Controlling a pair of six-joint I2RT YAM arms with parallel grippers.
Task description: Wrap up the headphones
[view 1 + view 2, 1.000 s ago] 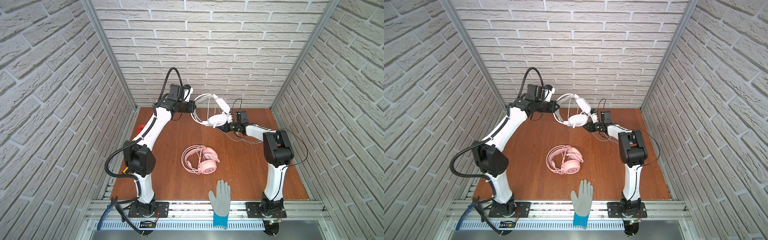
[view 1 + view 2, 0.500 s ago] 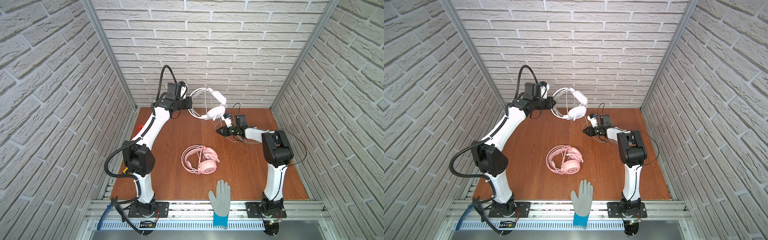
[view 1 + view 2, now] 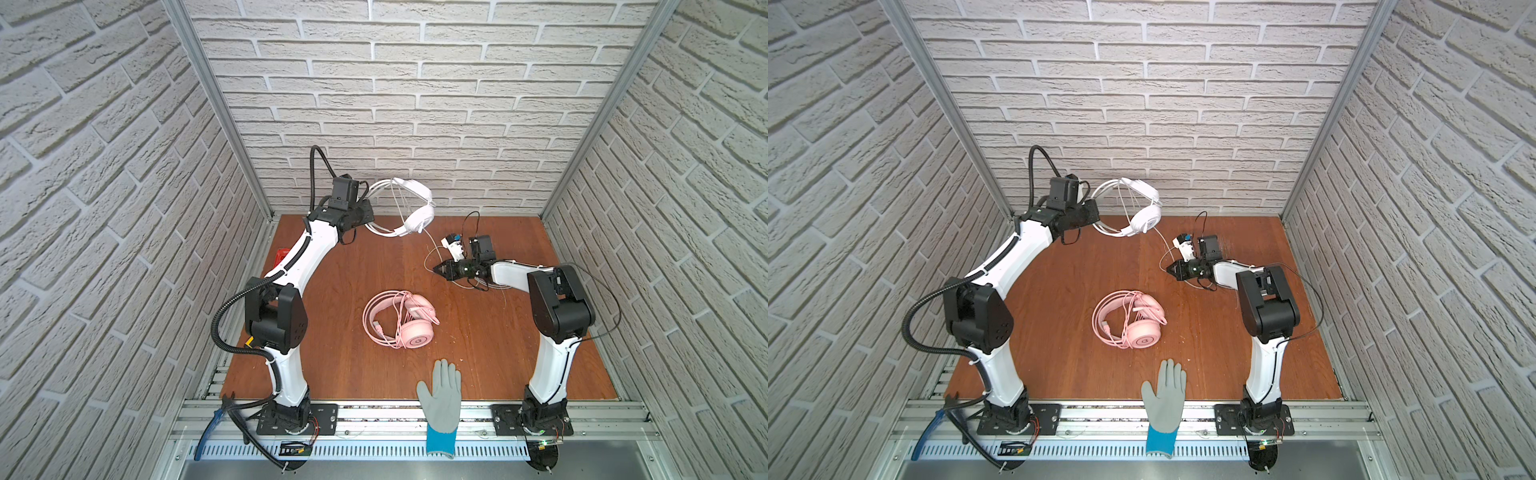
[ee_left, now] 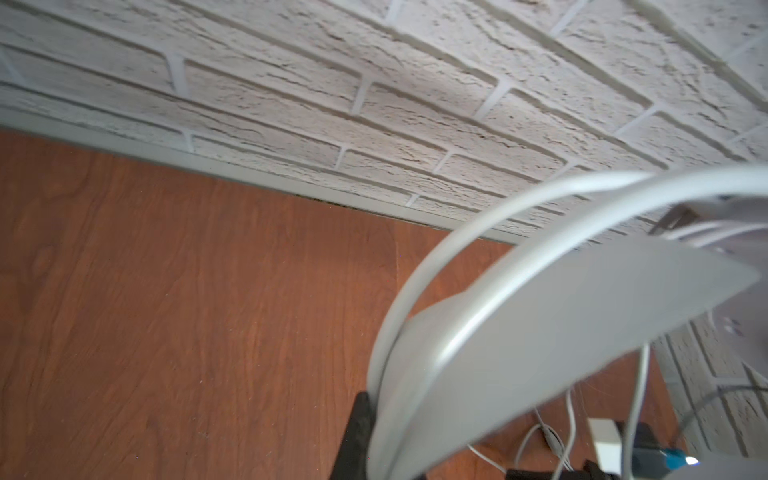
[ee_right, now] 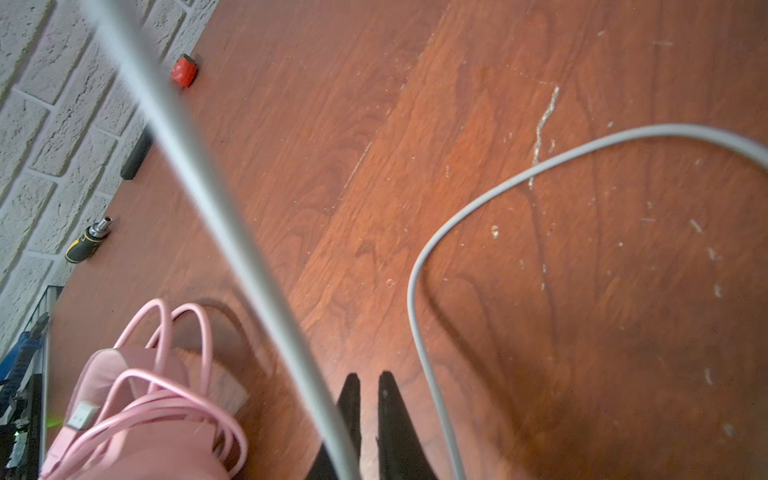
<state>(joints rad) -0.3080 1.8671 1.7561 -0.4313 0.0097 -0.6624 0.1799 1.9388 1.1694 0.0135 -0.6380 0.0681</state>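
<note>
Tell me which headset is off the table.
The white headphones: the left gripper holds them in the air by the headband. The pink headphones lie flat on the table, cable bundled on them.
</note>
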